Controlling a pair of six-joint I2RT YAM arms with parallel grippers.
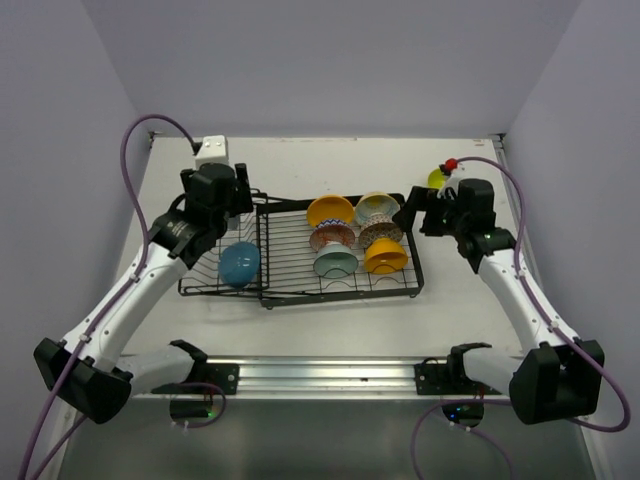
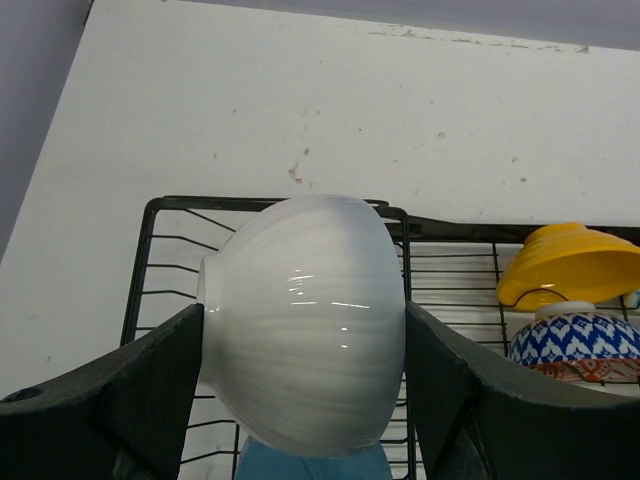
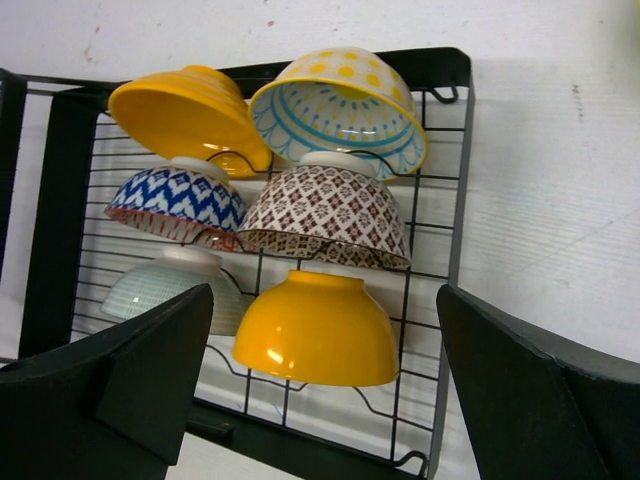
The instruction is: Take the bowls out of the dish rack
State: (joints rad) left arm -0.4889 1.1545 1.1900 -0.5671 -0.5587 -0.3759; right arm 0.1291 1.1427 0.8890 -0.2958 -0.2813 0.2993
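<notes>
My left gripper (image 1: 226,200) hovers over the left section of the black dish rack (image 1: 300,291). In the left wrist view it (image 2: 303,315) is shut on a white bowl (image 2: 305,300), held on its side above a blue bowl (image 2: 310,465) that lies in the rack (image 1: 240,263). My right gripper (image 1: 413,215) is open at the rack's right end. In the right wrist view it (image 3: 325,295) straddles an orange-yellow bowl (image 3: 315,330) without touching it. Several more bowls lean in the slots: orange-yellow (image 3: 185,110), light blue patterned (image 3: 340,105), blue zigzag (image 3: 180,200), red-brown (image 3: 330,215), pale teal (image 3: 165,290).
A yellow-green bowl (image 1: 437,178) sits on the table behind my right gripper. Walls close in the table on the left, right and far sides.
</notes>
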